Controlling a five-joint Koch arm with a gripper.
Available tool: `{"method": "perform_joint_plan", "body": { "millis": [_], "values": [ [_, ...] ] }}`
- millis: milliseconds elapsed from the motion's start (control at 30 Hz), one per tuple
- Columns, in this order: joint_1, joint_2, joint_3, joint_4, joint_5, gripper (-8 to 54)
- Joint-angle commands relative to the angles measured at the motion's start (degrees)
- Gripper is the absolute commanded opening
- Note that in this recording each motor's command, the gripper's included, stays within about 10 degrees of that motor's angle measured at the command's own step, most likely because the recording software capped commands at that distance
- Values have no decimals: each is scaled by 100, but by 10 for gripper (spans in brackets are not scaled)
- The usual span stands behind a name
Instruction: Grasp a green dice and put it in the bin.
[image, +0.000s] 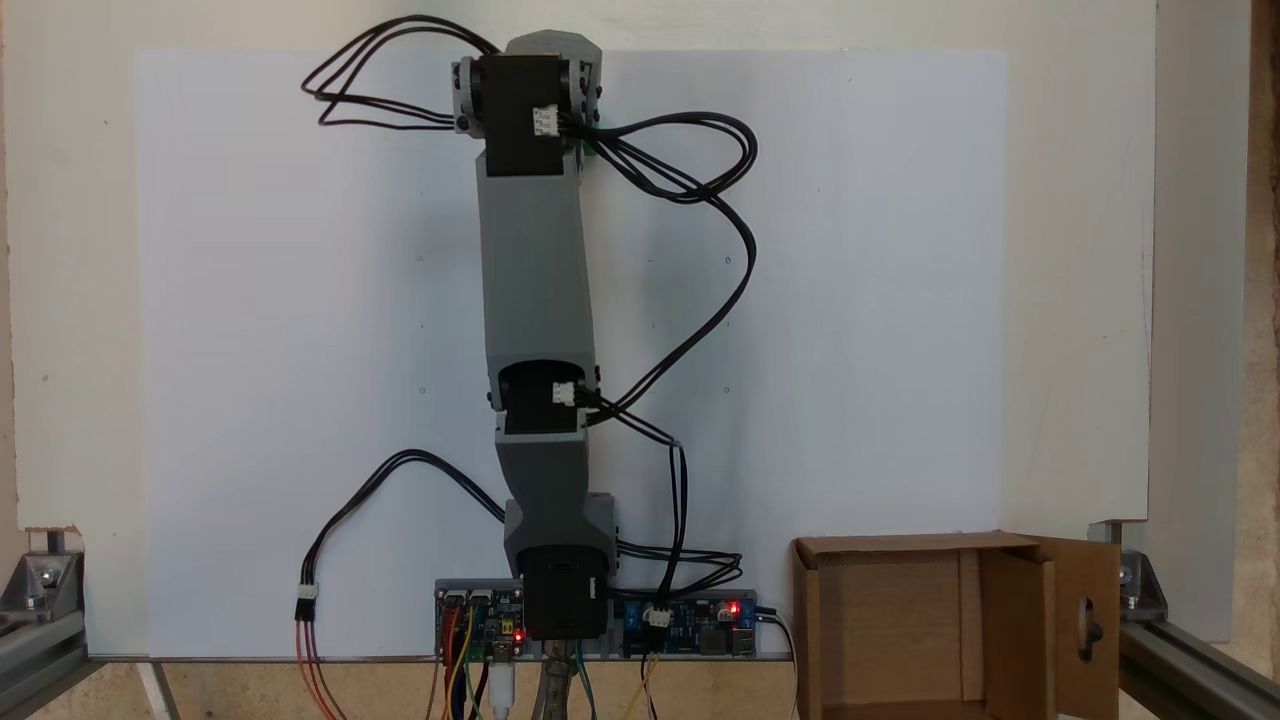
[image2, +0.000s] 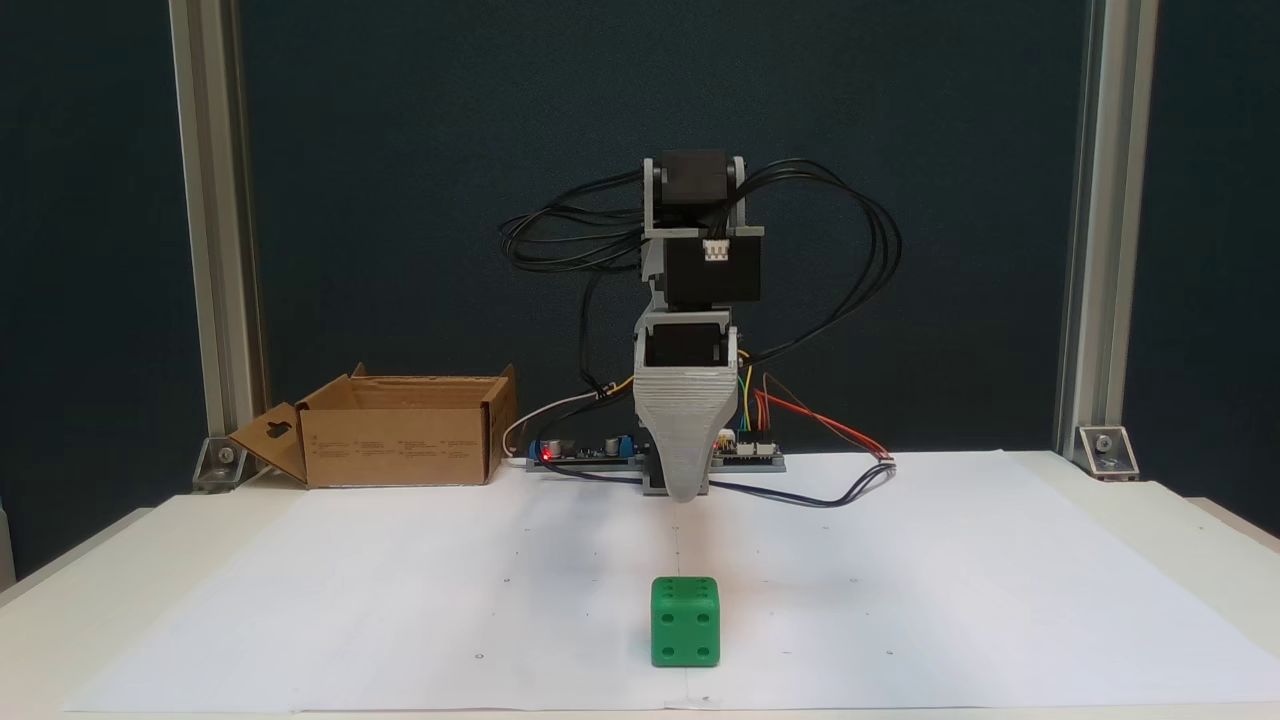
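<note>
Nothing done yet: green dice sits loose on surface, bin empty, tool spread unclear; you still grasp and drop.

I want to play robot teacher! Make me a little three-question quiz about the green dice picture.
1. True or false: the green dice sits inside the bin.
2. In the front-on fixed view, the bin stands to which side of the arm: A left, B right, C behind?
3. How many pips show on the dice's front face?

Key:
1. False. It rests on the white paper, apart from the bin.
2. A.
3. Four.

The gripper hangs above the paper behind the dice, not touching it; I cannot tell whether it is open.
</note>
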Motion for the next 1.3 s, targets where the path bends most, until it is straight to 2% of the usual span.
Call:
{"method": "perform_joint_plan", "body": {
  "millis": [0,1267],
  "values": [
    [-62,70,-334,299,193,457],
    [62,-756,-703,264,185,453]
  ]
}}
